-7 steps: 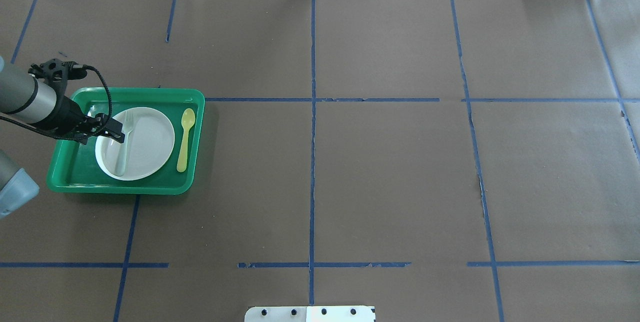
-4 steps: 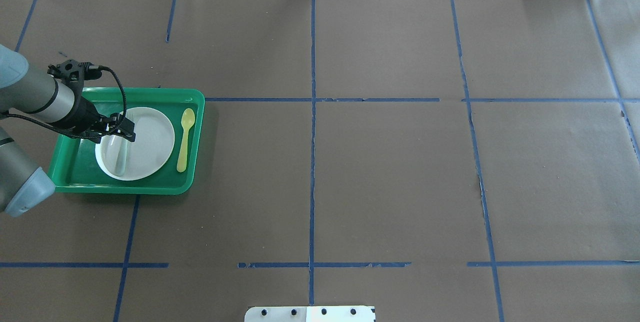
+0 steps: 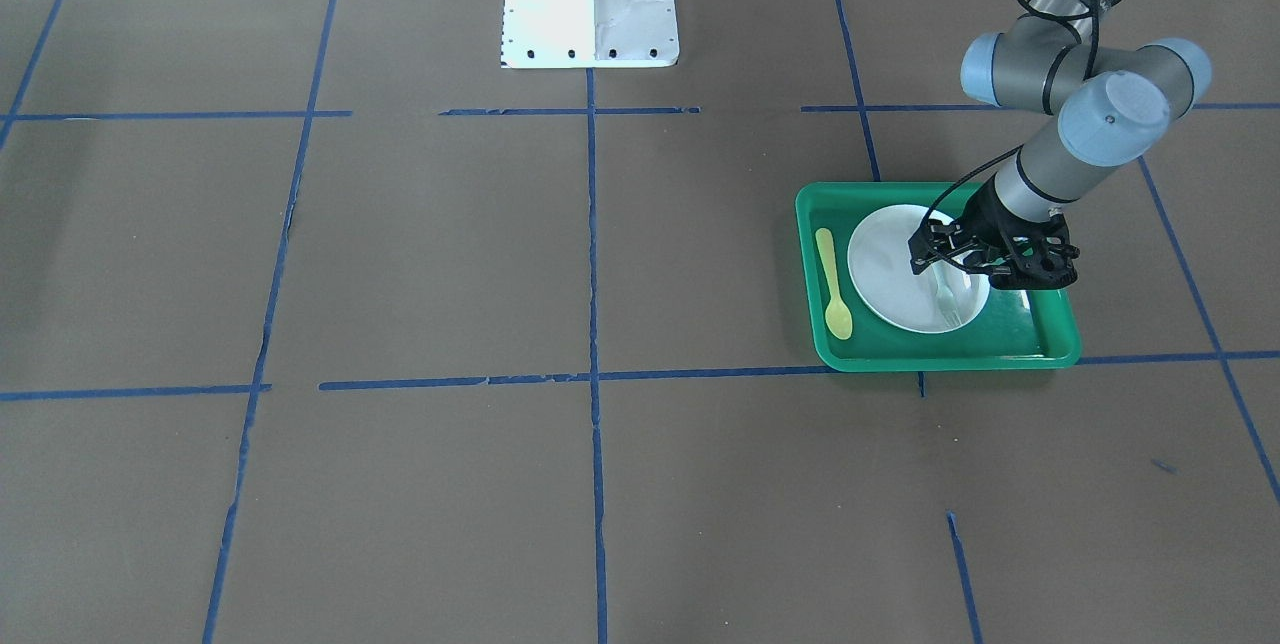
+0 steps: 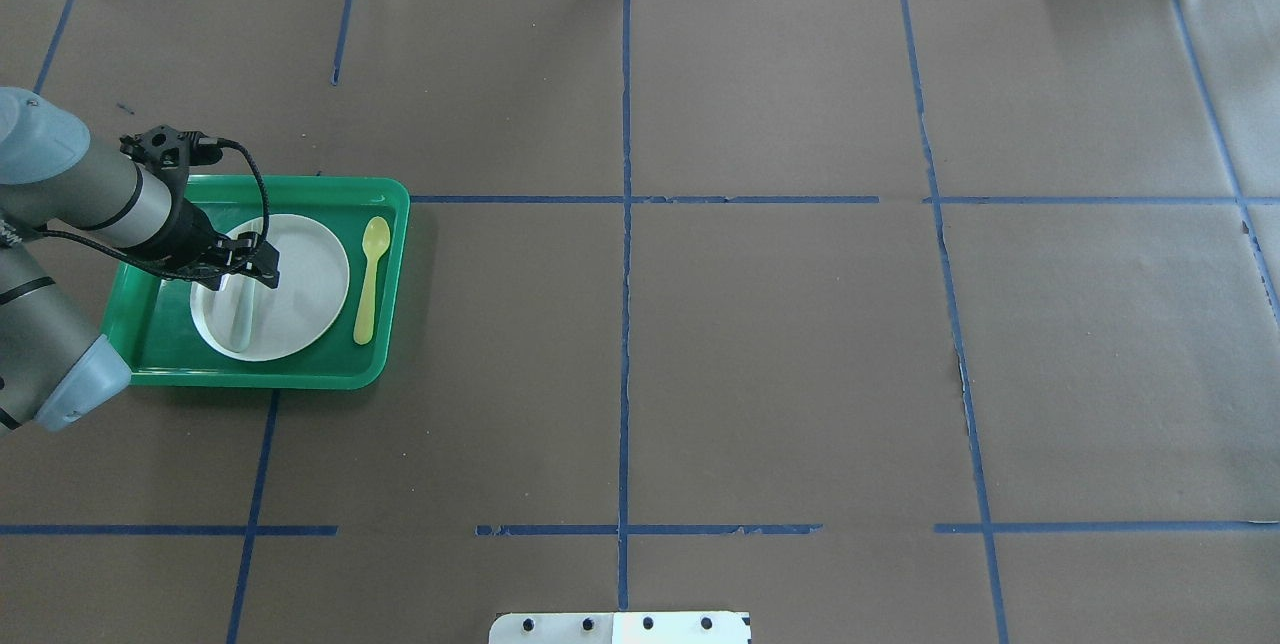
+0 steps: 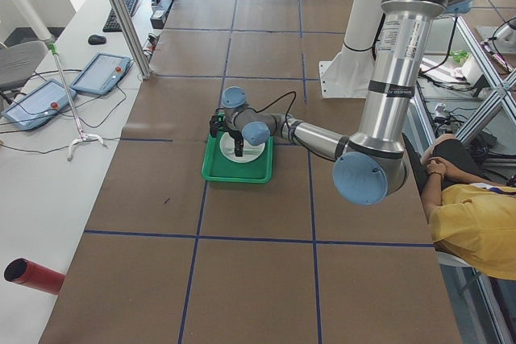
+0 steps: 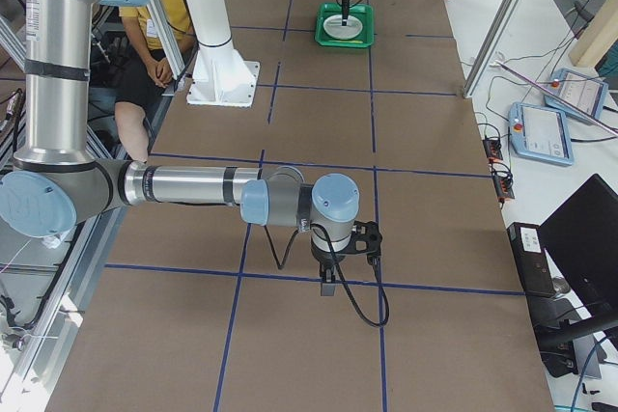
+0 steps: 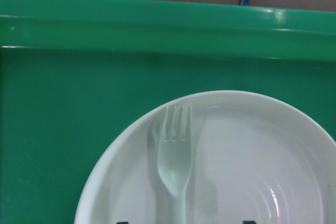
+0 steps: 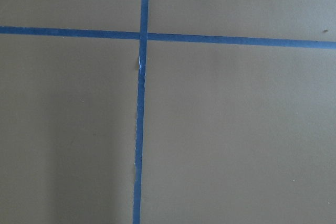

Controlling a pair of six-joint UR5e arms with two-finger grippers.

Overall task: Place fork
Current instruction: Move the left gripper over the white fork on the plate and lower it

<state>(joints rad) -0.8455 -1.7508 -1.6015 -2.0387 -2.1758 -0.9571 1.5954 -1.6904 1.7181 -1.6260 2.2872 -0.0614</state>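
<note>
one second has carried the left fingers from over the plate's edge a little further in, and lower. a second ago they hung short of the fork and its whole length lay bare. now, from overhead, they cover its tined half, and only the handle end sticks out from under them toward the robot. the fork has not shifted: it lies flat on the white plate inside the green tray. the wrist camera shows its tines ahead of the fingers. its handle runs back between the two dark tips that just peek in at the bottom edge, one on each side, neither touching it. so the left fingers are spread apart and grasp nothing. the yellow spoon lies off to one side of them, beside the plate, unmoved.

the approach looks finished and the line-up good, so the step in hand is probably the drop and the squeeze on the handle. the fork is thin and lies flat in a shallow dish, so the tips may skid on the plate. placing has not begun. the right fingers hang over the bench well away; whether they are spread or clenched cannot be told.
</note>
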